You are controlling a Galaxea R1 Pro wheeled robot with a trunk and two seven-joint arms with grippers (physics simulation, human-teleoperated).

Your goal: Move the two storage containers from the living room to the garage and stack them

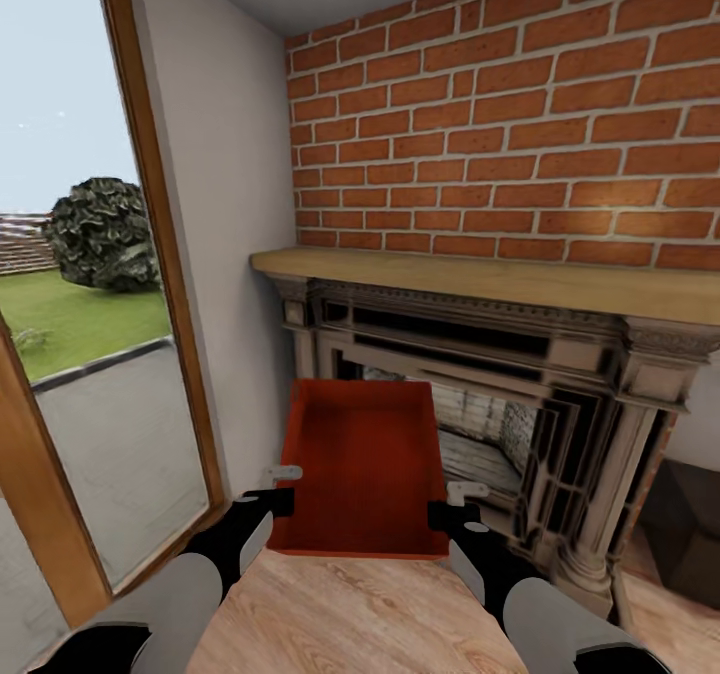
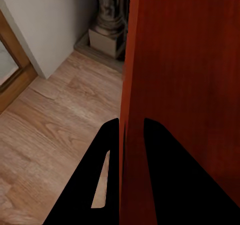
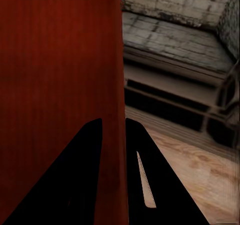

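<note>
**Q:** Both grippers first: what are they doing?

**A:** Each is clamped on a side wall of one red-orange storage container (image 1: 362, 469). The left gripper (image 1: 283, 489) pinches the bin's left wall, the right gripper (image 1: 452, 502) its right wall. Both are narrowed down to the thickness of the thin wall.

**Q:** Do the wrist cameras confirm that?

**A:** Yes. At the left gripper (image 2: 131, 127), one dark finger lies on each face of the container (image 2: 185, 75) wall. The right gripper (image 3: 114, 125) straddles the container (image 3: 60, 70) wall the same way.

**Q:** How are the arms posed?

**A:** From the head camera, both reach forward, roughly parallel, with the bin carried between them above the light wood floor (image 1: 360, 614), its open top facing up.

**Q:** What do the wrist views add?

**A:** The left one shows wood floor (image 2: 55, 115), a column base (image 2: 107, 32) and a white wall corner. The right one shows the grey brick hearth (image 3: 175, 40).

**Q:** And farther off?

**A:** Ahead stands the fireplace (image 1: 520, 374) with its wooden mantel under a red brick wall (image 1: 500, 114). To the left, a tall window (image 1: 80, 304) looks onto grass and a bush.
</note>
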